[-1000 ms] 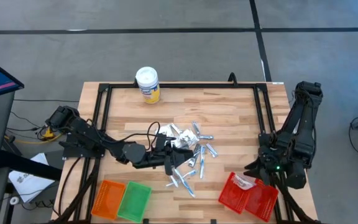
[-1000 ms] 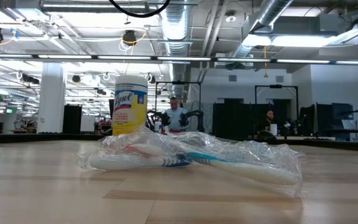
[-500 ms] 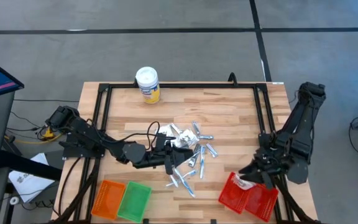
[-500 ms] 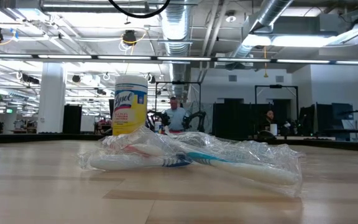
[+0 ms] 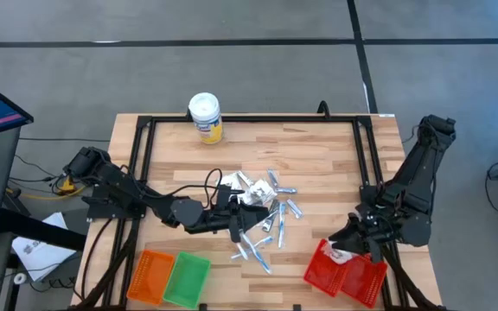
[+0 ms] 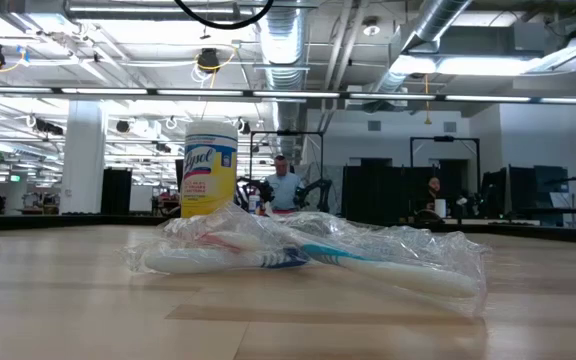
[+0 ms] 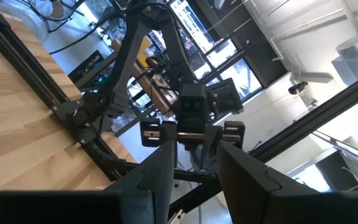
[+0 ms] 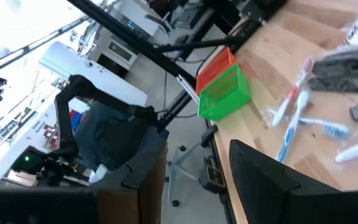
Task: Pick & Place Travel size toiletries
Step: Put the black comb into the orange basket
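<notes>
High view, going left to right: the left hand [image 5: 236,223] is raised well above the desk [image 5: 318,155], its fingertips over the near edge of the heap of travel size toiletries [image 5: 264,212]; its fingers are partly open. The orange basket [image 5: 148,275] and green basket [image 5: 186,280] sit in front and to the left of it. In the low view the heap reads as wrapped toothbrushes [image 6: 308,255] in crinkled clear film, with a wipes canister [image 6: 209,168] beyond. They look light, with stiff handles inside slippery, loose wrap, so a pinch across the handle's middle should hold better than one on the film alone. The right hand [image 5: 346,244] hovers at the red basket [image 5: 344,276], well apart from the heap; its fingers are partly open too.
</notes>
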Robot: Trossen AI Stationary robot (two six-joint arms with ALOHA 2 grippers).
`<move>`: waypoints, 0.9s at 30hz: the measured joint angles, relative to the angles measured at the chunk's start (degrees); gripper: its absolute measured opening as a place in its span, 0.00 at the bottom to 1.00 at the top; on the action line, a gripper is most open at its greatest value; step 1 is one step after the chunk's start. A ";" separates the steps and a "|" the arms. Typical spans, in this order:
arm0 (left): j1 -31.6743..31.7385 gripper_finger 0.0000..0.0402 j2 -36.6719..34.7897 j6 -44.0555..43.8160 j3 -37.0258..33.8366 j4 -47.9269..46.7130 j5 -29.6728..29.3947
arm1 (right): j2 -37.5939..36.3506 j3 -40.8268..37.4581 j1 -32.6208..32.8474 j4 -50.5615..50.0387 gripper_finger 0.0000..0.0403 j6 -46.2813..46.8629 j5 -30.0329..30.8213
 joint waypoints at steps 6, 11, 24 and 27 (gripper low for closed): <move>0.87 0.29 -0.01 -0.62 0.02 -5.93 3.59 | 0.04 0.01 -6.45 2.69 0.40 -3.18 -4.86; 4.34 0.29 0.00 -6.05 0.04 -18.23 13.56 | 0.90 0.02 -14.66 2.92 0.39 -3.15 -12.45; 12.00 0.29 0.02 -7.47 0.04 -46.32 29.94 | 7.10 0.02 -32.46 11.34 0.34 -3.58 -26.76; 13.33 0.29 0.02 -7.52 0.04 -52.65 33.97 | 9.05 0.02 -33.99 13.82 0.34 -3.58 -27.88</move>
